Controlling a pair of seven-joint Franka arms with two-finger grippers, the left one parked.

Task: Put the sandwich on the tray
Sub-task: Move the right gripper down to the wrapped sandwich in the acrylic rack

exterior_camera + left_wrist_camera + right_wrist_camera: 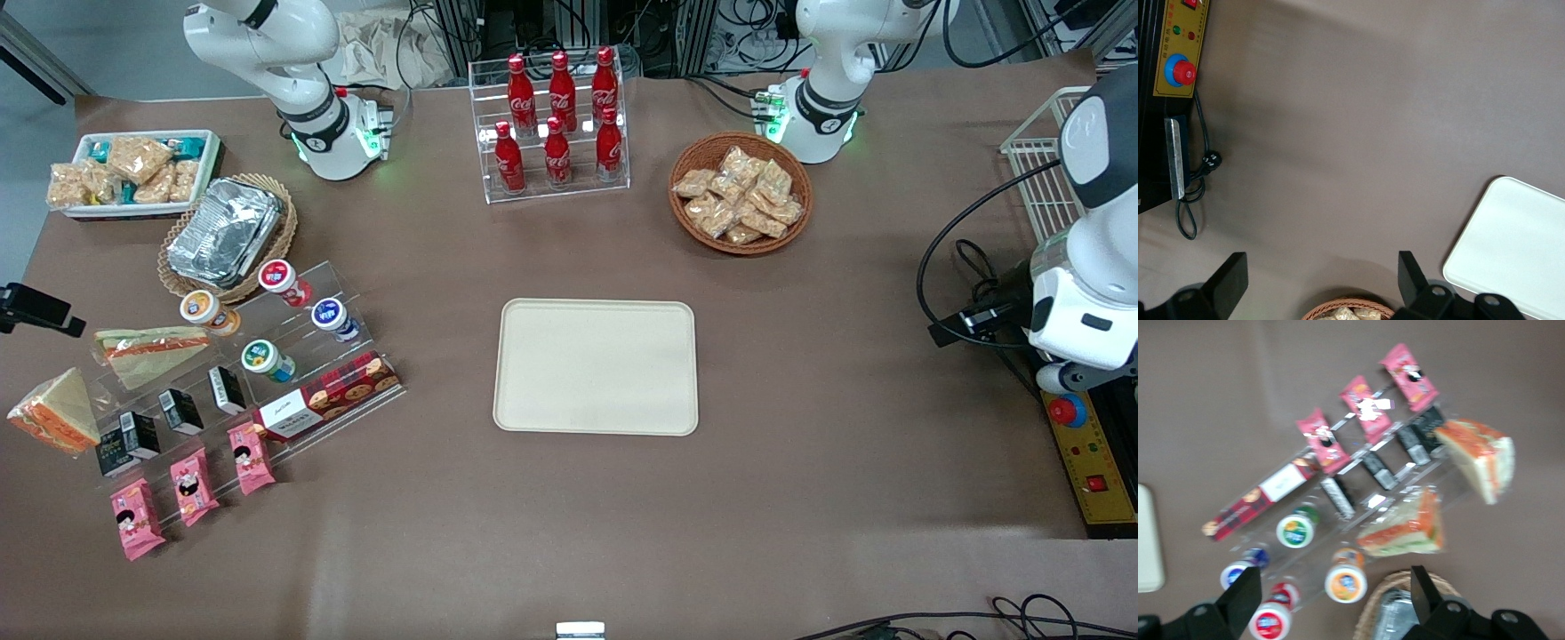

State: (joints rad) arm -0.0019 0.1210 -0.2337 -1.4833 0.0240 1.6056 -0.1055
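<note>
The sandwich (55, 411), a small wrapped wedge of pale bread with orange-red layers, leans at the end of a clear stepped shelf (356, 391) toward the working arm's end of the table. It also appears in the right wrist view as the sandwich (1478, 457). The cream tray (596, 366) lies bare at mid-table, and an edge of the tray (1146, 540) shows in the wrist view. My right gripper (1335, 600) hangs open, high above the shelf's yogurt cups and the foil basket, holding nothing. It is at the left edge of the front view.
A longer wedge with a green band (147, 348) lies beside the sandwich. The shelf holds cups (267, 360), pink packets (194, 484) and a cookie box (329, 402). Nearby are a foil container in a wicker basket (227, 233), a white snack bin (133, 171), a cola rack (556, 120) and a snack basket (740, 194).
</note>
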